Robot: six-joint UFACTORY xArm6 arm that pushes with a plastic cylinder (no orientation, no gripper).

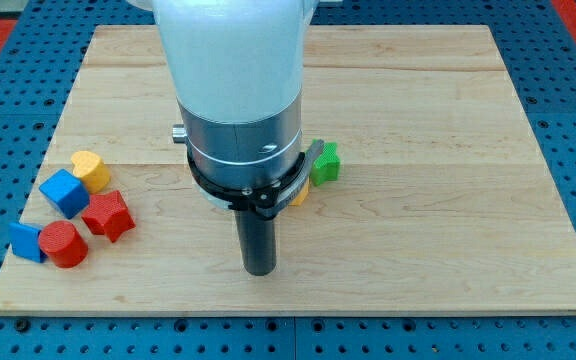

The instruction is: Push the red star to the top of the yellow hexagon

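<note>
The red star (107, 215) lies at the view's left, in a cluster of blocks near the board's left edge. A yellow block (301, 193), mostly hidden behind the arm, shows only as a sliver near the middle of the board; its shape cannot be made out. My tip (258, 270) rests on the board below and slightly left of that yellow sliver, far to the right of the red star and touching no block.
Around the red star lie a yellow heart-like block (88, 170), a blue cube (65, 192), a red cylinder (63, 244) and a blue triangular block (26, 241). A green block (325, 163) sits just right of the arm. The wooden board (448, 120) rests on a blue pegboard.
</note>
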